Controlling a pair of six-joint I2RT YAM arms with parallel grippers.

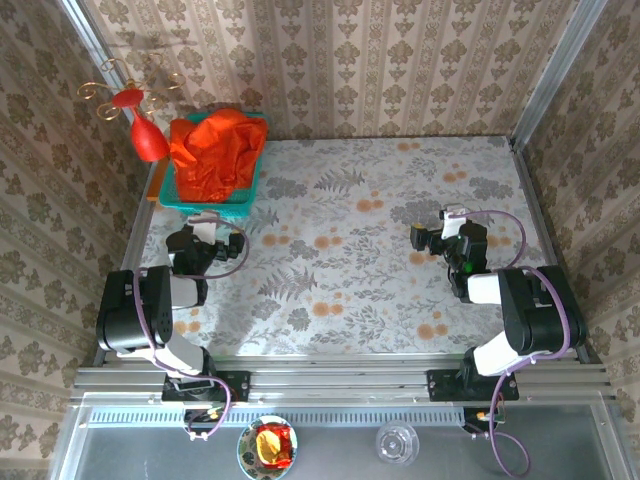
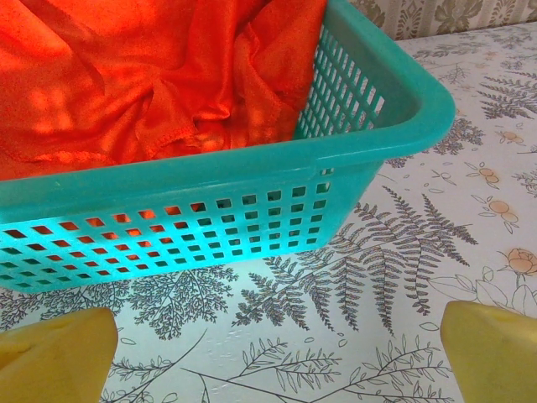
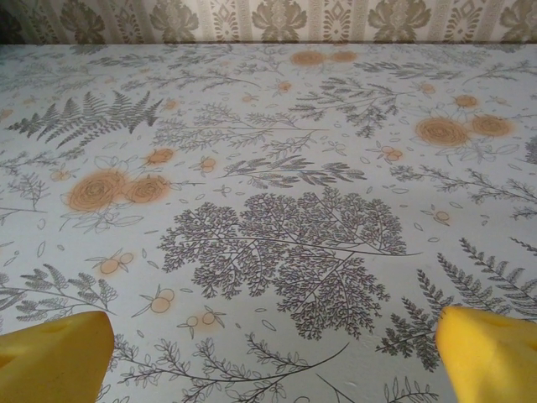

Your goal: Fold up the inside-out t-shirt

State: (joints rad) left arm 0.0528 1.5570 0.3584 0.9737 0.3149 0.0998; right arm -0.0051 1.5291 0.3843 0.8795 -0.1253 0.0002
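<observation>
The bright orange-red t-shirt (image 1: 213,150) lies bunched in the teal basket (image 1: 212,204) at the back left of the table; up close its crumpled fabric (image 2: 143,75) fills the basket (image 2: 252,227). My left gripper (image 1: 208,222) sits low just in front of the basket, open, with bare tablecloth between its yellow fingertips (image 2: 59,357). My right gripper (image 1: 428,236) rests at the right of the table, pointing to the back, open over the patterned cloth, its yellow fingertips (image 3: 491,353) wide apart with nothing between them.
A red glossy ornament with gold wire curls (image 1: 140,120) hangs by the left wall beside the basket. Patterned walls enclose the table on three sides. The floral tablecloth (image 1: 370,260) stretches between the two arms.
</observation>
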